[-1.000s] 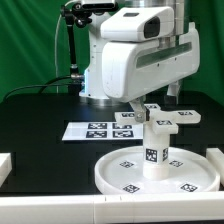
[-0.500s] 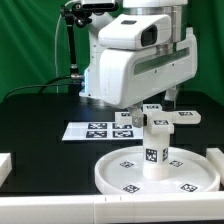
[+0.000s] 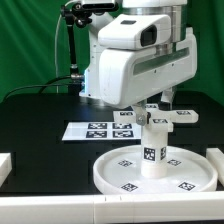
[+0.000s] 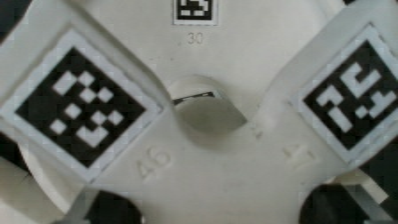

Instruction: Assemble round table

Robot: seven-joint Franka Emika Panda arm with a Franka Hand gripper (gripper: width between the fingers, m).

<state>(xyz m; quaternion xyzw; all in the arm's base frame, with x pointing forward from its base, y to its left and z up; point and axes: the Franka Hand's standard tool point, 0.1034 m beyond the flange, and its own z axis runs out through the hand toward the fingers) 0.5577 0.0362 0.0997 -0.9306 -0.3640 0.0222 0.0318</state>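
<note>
Looking at the exterior view first: the big white arm (image 3: 135,55) fills the upper middle, bent low over the black table (image 3: 40,115). Down front sits the round disc (image 3: 115,170), rimmed, flat on the table toward the exterior view's right, with small black-and-white tags on its face. Standing upright from its middle is the short cylindrical leg (image 3: 155,150), a tag on its side. And right on top of that leg, the cross-shaped foot (image 3: 162,115), arms spread level, tags on the arm ends. The gripper (image 3: 152,104) comes down just above the foot, and a finger shows below the wrist body; the fingers are pinched on the foot.

Behind the disc, toward the exterior view's left, the marker board (image 3: 98,130) lies flat on the table, near the disc but not touching it. A white bar (image 3: 5,165) sits at the exterior view's left edge, another white bar (image 3: 216,158) at the right edge just beside the disc, and a long white bar (image 3: 110,208) runs across the very front.

Over to the wrist view: it is packed tight with the cross-shaped foot (image 4: 199,125), very close. Two large tags sit on two of its arms, a third tag shows at the picture's edge, and the round leg shows below, between two arms of the cross. The white disc and the black finger pads show between the arms. Both fingers are visible at the bottom of this view, pinched on the foot.
</note>
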